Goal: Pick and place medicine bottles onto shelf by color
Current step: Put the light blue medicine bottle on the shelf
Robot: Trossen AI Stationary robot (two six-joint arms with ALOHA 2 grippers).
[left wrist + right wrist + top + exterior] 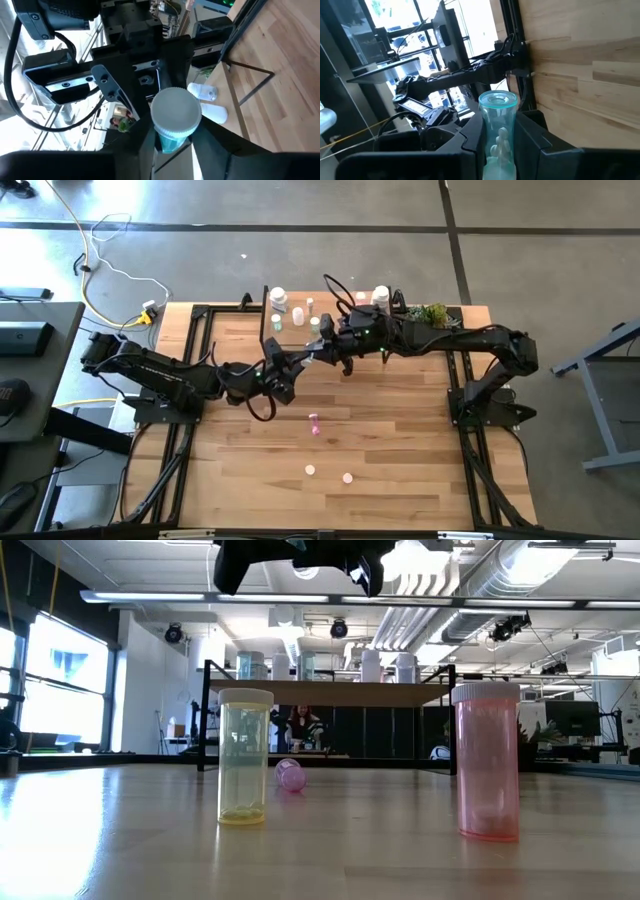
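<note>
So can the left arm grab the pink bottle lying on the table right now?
Probably not yet: the left gripper is shut on a green bottle, which the right gripper grips too. Nothing covers the pink bottle.

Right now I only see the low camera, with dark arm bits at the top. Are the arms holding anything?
Observer: Yes. The left gripper is shut on a green bottle with a white cap.
Operator: What about the other arm?
Observer: The right gripper grips a green bottle too. It's the same one.
Operator: Where are they?
Observer: From above, they meet just in front of the shelf.
</note>
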